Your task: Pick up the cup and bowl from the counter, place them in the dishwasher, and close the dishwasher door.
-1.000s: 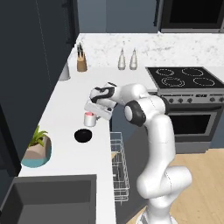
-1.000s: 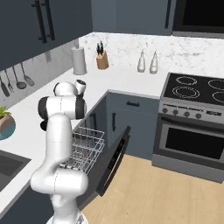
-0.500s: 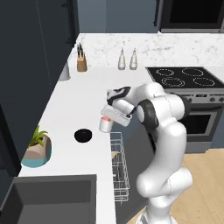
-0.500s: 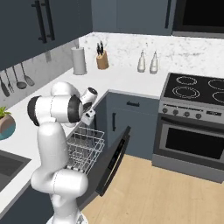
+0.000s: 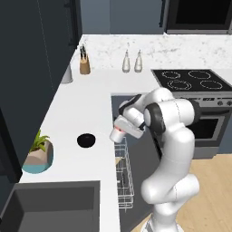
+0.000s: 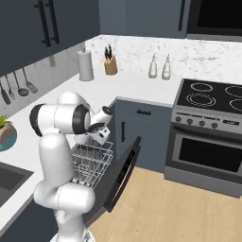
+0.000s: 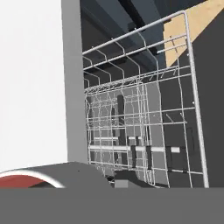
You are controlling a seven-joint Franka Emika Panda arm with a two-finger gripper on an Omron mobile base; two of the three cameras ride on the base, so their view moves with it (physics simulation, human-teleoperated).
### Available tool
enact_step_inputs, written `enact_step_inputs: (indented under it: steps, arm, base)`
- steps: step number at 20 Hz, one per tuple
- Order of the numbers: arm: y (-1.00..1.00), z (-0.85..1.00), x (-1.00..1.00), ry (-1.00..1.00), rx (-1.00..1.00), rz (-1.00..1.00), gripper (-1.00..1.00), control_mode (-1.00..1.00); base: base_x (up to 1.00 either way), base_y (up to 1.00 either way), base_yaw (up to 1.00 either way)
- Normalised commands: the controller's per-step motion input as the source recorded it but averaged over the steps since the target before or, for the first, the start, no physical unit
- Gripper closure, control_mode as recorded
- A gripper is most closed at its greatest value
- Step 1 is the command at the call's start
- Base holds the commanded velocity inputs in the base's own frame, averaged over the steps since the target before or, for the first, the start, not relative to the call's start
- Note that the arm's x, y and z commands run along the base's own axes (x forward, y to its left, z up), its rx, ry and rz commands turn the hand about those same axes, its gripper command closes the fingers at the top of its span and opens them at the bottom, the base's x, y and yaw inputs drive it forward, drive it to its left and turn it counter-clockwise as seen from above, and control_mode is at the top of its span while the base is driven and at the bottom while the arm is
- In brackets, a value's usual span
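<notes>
The cup (image 5: pixel 116 134), pale grey with a red rim, hangs tilted just past the counter (image 5: pixel 77 113) edge, above the dishwasher's pulled-out white wire rack (image 5: pixel 125 180). My gripper (image 5: pixel 121 131) is shut on it. In the hand view the cup's red rim (image 7: pixel 24 180) shows at the bottom left, with the rack (image 7: pixel 144 118) ahead. The glossy black bowl (image 5: pixel 86 140) sits on the counter left of the cup. From the right base view, the gripper (image 6: pixel 101 133) hovers over the rack (image 6: pixel 92 160), and the dishwasher door (image 6: pixel 121 174) hangs open.
A teal planter (image 5: pixel 38 156) and a dark sink (image 5: pixel 50 206) lie on the near left counter. A knife block (image 5: pixel 84 65), two bottles (image 5: pixel 131 62) and a grey canister (image 5: pixel 67 74) stand at the back. The stove (image 5: pixel 192 81) is right of the dishwasher.
The arm has carried the cup right, from the counter near the bowl to over the counter edge above the rack, and lower. The bowl has not moved.
</notes>
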Motion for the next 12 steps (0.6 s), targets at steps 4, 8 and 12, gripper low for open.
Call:
enact_step_inputs:
  steps: [4, 8, 12]
  arm:
    - [-0.57, -0.69, 0.00, -0.02, 0.00, 0.00, 1.00, -1.00]
    - [-0.51, -0.92, 0.00, -0.01, 0.00, 0.00, 1.00, -1.00]
    - [-0.62, -0.92, 0.00, -0.04, 0.00, 0.00, 1.00, -1.00]
  base:
    - [0.00, 0.00, 0.00]
    - [0.00, 0.00, 0.00]
    - [0.00, 0.00, 0.00]
